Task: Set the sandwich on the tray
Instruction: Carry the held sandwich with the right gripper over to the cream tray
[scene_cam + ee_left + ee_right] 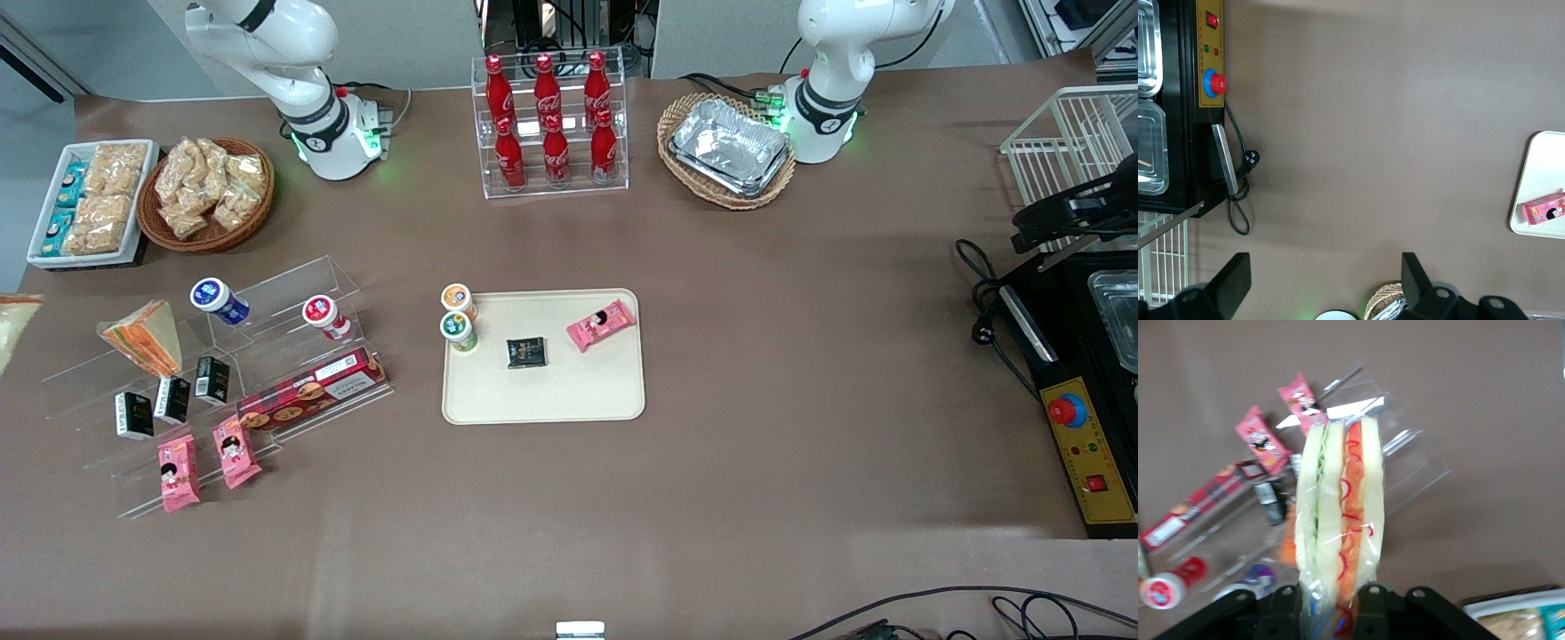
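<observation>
Table (800, 356) carries the tray (542, 396) mid-table; on it sit two small cups (459, 329), a black packet (526, 352) and a pink snack pack (602, 324). Clear acrylic rack (267, 293) stands toward the working arm's end. Sandwich (1341, 520) is up in the air above that rack, well apart from the tray. Tool (1331, 603) is clamped on the sandwich's wrapped lower end.

Below the gripper (1331, 603) (clamped on the sandwich (1341, 520), above the working arm's end of the brown table (1491, 400)) stands a clear acrylic stepped rack (1411, 453) bearing two pink snack packets (1263, 440), a long red biscuit box (1198, 507), a small black carton (1271, 501) and a red-lidded white cup (1165, 588).
</observation>
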You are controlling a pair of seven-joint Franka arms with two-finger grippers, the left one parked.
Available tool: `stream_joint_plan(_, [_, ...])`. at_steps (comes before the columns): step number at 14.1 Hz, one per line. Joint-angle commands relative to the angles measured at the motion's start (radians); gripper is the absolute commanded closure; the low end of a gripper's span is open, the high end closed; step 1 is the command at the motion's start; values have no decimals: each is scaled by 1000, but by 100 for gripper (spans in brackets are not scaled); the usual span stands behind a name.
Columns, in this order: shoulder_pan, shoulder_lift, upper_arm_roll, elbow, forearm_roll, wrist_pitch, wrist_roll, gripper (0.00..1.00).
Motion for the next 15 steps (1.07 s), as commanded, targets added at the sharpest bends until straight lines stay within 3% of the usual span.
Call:
stream_joint_plan(1, [93, -38, 0, 3, -12, -64, 182, 100])
stream_joint_plan(6, [246, -55, 0, 3, -19, -122, 530, 100])
stream_joint_plan(15, [605, -12, 0, -6, -6, -83, 1360, 100])
